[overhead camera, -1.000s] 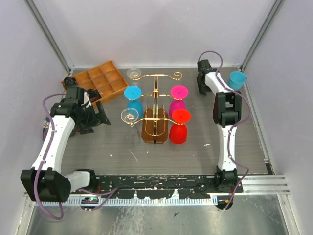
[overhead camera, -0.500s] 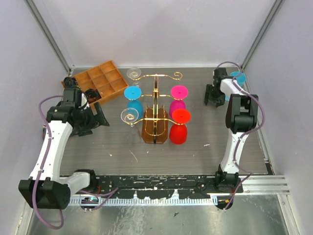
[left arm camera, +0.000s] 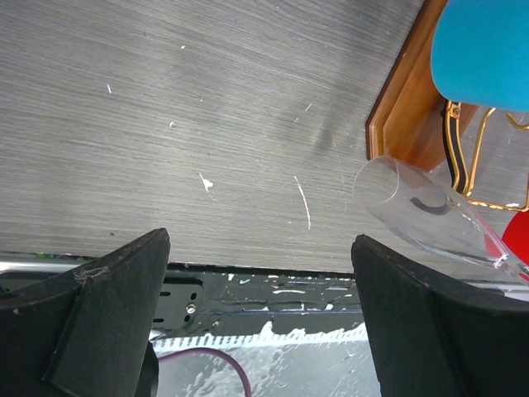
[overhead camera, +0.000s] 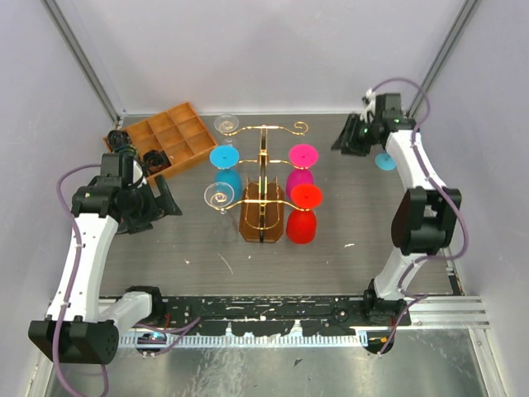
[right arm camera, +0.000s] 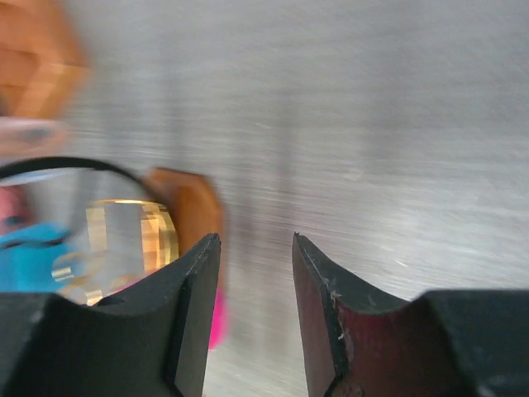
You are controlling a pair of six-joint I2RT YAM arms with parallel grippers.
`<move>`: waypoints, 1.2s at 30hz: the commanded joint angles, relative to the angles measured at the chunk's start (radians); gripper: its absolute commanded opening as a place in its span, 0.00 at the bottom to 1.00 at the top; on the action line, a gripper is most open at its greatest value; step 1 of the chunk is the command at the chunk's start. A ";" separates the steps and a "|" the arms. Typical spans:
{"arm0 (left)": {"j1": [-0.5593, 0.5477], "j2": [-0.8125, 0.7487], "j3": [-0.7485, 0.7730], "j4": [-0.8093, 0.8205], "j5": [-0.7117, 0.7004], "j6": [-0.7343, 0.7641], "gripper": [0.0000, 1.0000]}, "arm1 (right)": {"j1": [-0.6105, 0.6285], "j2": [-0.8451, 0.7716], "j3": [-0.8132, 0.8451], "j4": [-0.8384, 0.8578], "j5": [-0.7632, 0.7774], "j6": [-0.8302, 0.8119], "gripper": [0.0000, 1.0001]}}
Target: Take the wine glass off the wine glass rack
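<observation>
The grey table (overhead camera: 207, 248) holds the gold rack (overhead camera: 262, 217) mid-scene and an orange tray (overhead camera: 175, 132) at far left. On the rack's left arms hang a blue glass (overhead camera: 224, 157), a near clear glass (overhead camera: 219, 197) and a far clear glass (overhead camera: 226, 124). A magenta glass (overhead camera: 302, 155) and a red glass (overhead camera: 305, 198) hang on the right. A second blue glass (overhead camera: 385, 160) sits far right, off the rack, partly behind the right arm (overhead camera: 413, 165). The left gripper (left arm camera: 260, 240), wide and empty, is left of the near clear glass, not touching. The right gripper (right arm camera: 256, 248), far right, shows a narrow, empty gap.
</observation>
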 commanded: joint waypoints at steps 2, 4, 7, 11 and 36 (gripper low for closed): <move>0.003 -0.020 0.060 -0.032 0.013 -0.004 0.98 | 0.005 -0.219 0.103 0.045 -0.340 0.178 0.46; 0.003 -0.020 0.076 -0.045 0.015 -0.003 0.98 | 0.004 -0.282 0.051 0.089 -0.397 0.229 0.45; 0.003 -0.030 0.087 -0.047 0.024 -0.010 0.98 | 0.001 -0.356 -0.009 0.154 -0.458 0.290 0.44; 0.003 -0.037 0.109 -0.059 0.033 -0.015 0.98 | 0.005 -0.364 0.004 0.069 -0.510 0.252 0.43; 0.003 -0.073 0.071 -0.055 0.069 -0.030 0.98 | 0.113 -0.376 -0.093 0.014 -0.478 0.167 0.31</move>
